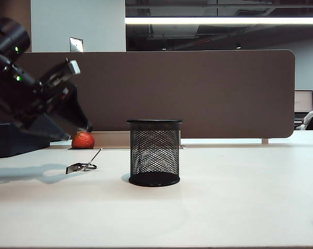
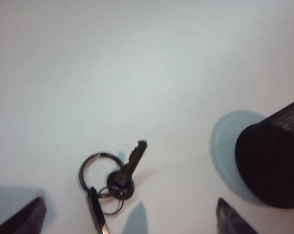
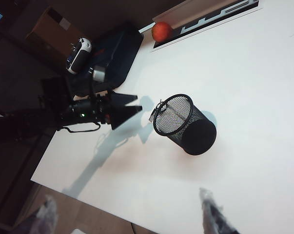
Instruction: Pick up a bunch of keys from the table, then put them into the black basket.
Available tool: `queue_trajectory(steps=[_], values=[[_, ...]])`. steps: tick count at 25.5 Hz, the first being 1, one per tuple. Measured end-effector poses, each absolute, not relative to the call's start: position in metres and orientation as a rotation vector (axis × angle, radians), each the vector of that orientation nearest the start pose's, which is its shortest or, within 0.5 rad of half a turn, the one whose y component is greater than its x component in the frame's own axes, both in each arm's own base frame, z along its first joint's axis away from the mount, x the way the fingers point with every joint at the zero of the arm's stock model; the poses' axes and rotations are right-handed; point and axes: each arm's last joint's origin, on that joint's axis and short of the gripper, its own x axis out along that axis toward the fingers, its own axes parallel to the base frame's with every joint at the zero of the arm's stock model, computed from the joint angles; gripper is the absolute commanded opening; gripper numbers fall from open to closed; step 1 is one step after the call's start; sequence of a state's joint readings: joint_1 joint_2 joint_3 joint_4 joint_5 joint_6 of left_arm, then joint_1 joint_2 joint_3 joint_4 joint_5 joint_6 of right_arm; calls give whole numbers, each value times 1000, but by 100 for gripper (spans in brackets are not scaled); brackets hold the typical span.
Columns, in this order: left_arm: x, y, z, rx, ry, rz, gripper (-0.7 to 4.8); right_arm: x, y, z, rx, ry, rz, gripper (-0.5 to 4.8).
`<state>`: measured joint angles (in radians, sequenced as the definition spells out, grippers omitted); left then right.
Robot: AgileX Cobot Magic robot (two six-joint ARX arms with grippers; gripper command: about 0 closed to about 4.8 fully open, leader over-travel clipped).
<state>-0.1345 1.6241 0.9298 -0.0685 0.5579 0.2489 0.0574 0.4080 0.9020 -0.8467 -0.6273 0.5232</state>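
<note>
A: The left gripper (image 3: 137,105) hangs above the table (image 1: 239,197), jaws spread wide with nothing between them, out on the left side of the exterior view. From its own wrist camera only the two dark fingertips (image 2: 25,217) show at the edge, and the bunch of keys (image 2: 112,183) lies on the table between them.

B: And the right gripper (image 3: 127,214)?

A: High over the near edge of the table, jaws not quite as wide, empty. Its two fingers are blurred at the frame edge, looking down on the whole scene.

B: Any writing to read?

A: None that I can make out. There may be a light marking on the dark navy box (image 3: 112,48), but it is too small to tell.

B: Give me the count.

A: One black basket (image 1: 154,153), upright near the middle of the table. One bunch of keys. One red-orange ball (image 1: 83,140) by the back edge of the table. Two boxes at the far left, with one white and black device (image 3: 78,48) sitting on top.

B: How do the keys lie?

A: Flat on the table, left of the basket and clear of it. Two rings, a larger and a smaller, are linked; one dark key runs from the rings with its tip angled towards the basket side. A flat black tab sticks out from the rings the other way. In the exterior view a thin silvery piece slants up from the bunch.
</note>
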Motion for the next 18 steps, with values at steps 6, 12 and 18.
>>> queue_trajectory(steps=[6,12,18], values=[[325,-68,176,88,715,-783,479,53,20,345,602,531,567,383],[329,-70,158,79,765,-787,479,55,20,345,604,538,565,383],[340,-71,149,75,781,-788,479,55,20,345,605,538,565,382]])
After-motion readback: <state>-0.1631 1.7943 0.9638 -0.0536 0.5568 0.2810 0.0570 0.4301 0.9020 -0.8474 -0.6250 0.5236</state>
